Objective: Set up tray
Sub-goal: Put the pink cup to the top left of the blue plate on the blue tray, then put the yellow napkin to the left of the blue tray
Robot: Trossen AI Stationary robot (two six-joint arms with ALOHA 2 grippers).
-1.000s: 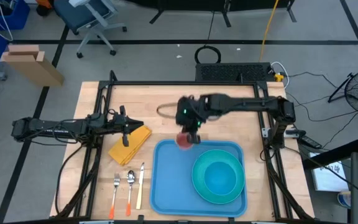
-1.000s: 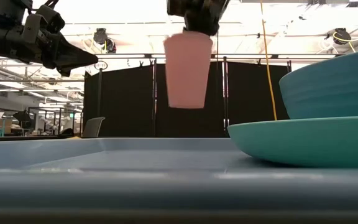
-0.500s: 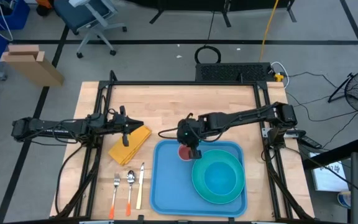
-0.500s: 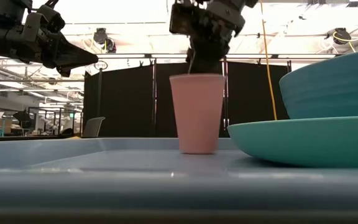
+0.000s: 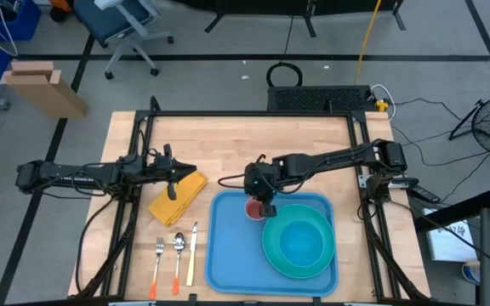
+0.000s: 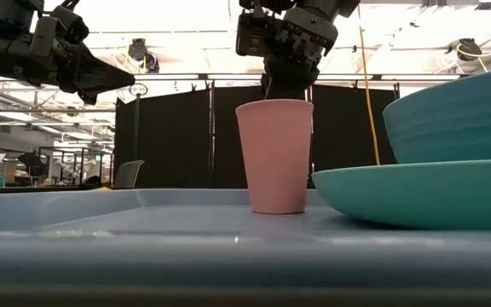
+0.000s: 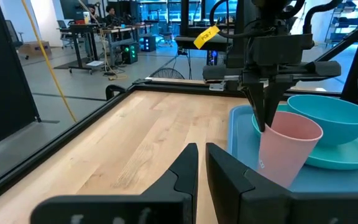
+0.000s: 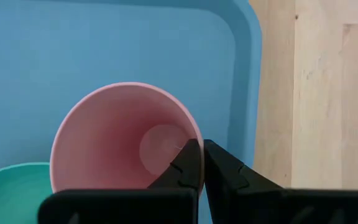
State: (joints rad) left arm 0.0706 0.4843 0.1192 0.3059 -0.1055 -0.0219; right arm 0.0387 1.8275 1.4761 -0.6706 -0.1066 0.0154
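Observation:
A pink cup (image 5: pixel 253 209) stands upright on the far left corner of the blue tray (image 5: pixel 228 255), its base on the tray floor (image 6: pixel 186 217). My right gripper (image 8: pixel 199 163) comes down from above and is shut on the cup's rim. Beside the cup on the tray sits a turquoise plate (image 5: pixel 272 255) carrying a blue bowl (image 5: pixel 300 242). My left gripper (image 5: pixel 194 172) hangs level over the table's left part, above a yellow napkin (image 5: pixel 179 197). Its fingers (image 7: pixel 185 168) are shut with nothing between them. My right gripper pinches the cup's rim (image 8: pixel 194 138) on the side facing the tray's far edge. One finger (image 8: pixel 186 163) is inside the cup and the other (image 8: pixel 224 169) is outside. The fingers slant down from above. The cup stands upright with its base on the tray.
A fork (image 5: pixel 158 263), a spoon (image 5: pixel 178 259) and a knife (image 5: pixel 191 253) lie side by side on the wood left of the tray. Bare wood (image 5: pixel 228 140) stretches across the table's far half. A metal frame (image 5: pixel 245 114) borders the table.
My right gripper has come down and a little toward the table's near edge with the pink cup. The cup hung clear above the tray's far edge a second ago. Now it stands on the tray floor, still held by its rim.

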